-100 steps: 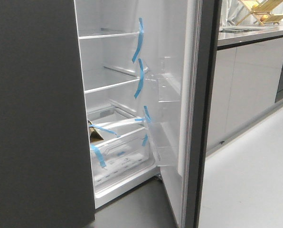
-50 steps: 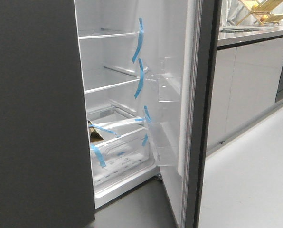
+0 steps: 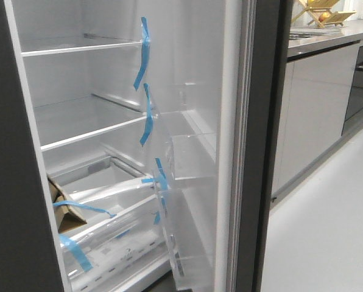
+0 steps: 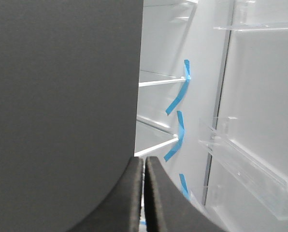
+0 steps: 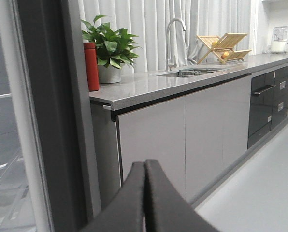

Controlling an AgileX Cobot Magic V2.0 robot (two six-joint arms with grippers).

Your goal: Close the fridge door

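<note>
Open fridge door [image 3: 254, 146] apart from both closed jaws.

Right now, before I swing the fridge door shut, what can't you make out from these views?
- Fridge door outer face: front view shows only its edge and white lining.
- Door handle: not visible in any view.
- Door's top and bottom: cut off by the front view's edges.
- Left gripper and right gripper: absent from the front view, so their distance to the door is unclear.
- Cardboard box: partly hidden by the dark left door.
</note>
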